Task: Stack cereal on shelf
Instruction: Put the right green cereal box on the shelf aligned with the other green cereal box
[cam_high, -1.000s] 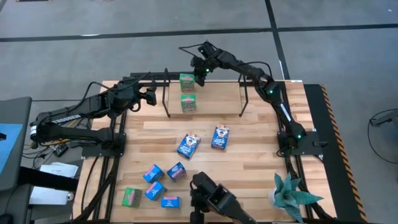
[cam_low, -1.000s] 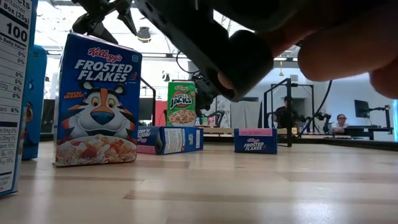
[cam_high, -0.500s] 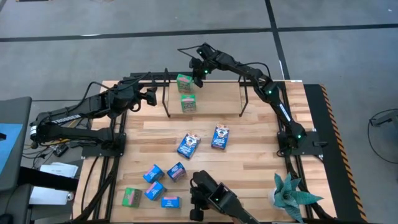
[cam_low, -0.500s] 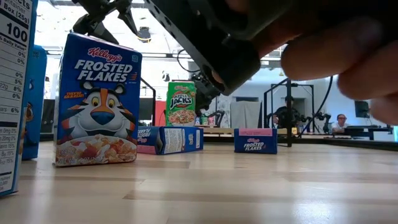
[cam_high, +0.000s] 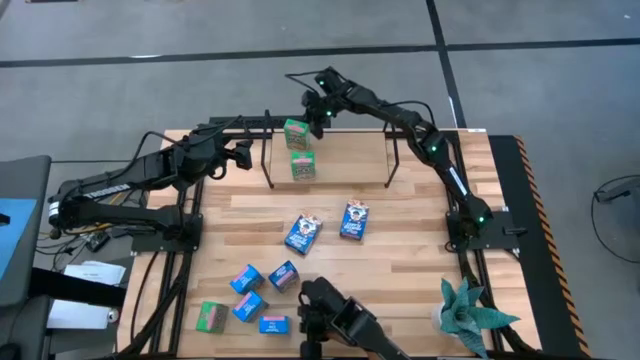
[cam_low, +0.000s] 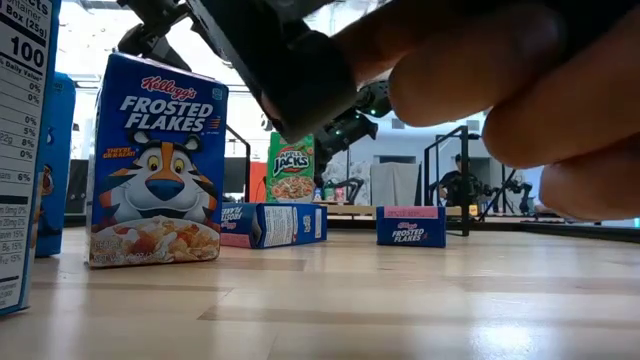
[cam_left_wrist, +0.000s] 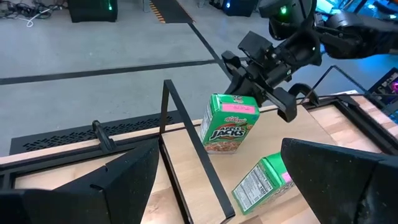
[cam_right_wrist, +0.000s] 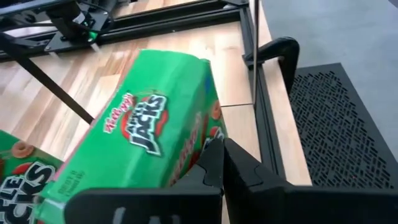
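A green Apple Jacks box (cam_high: 296, 132) stands slightly tilted on its bottom end at the far left of the shelf board (cam_high: 350, 150), between the black wire uprights. It also shows in the left wrist view (cam_left_wrist: 227, 123). A second green box (cam_high: 303, 166) stands upright at the shelf's front. My right gripper (cam_high: 318, 108) is shut just behind and above the tilted box's top (cam_left_wrist: 235, 104). My left gripper (cam_high: 243, 155) is open and empty at the shelf's left. My right gripper has one finger (cam_right_wrist: 214, 163) close against the tilted green box's side (cam_right_wrist: 186, 155). I cannot tell whether it touches the box.
Two dark blue boxes (cam_high: 303, 232) (cam_high: 354, 220) lie mid-table. Several light blue boxes (cam_high: 247, 278) and a green one (cam_high: 211, 316) sit near the front left. A plant (cam_high: 470, 315) stands front right. A person's hand with a dark device (cam_low: 420, 70) blocks much of the low view.
My right gripper has moved a little to the left and stays close to the tilted green box. The box stays on the shelf. The hand-held device at the near edge has shifted left and covers more of the low view.
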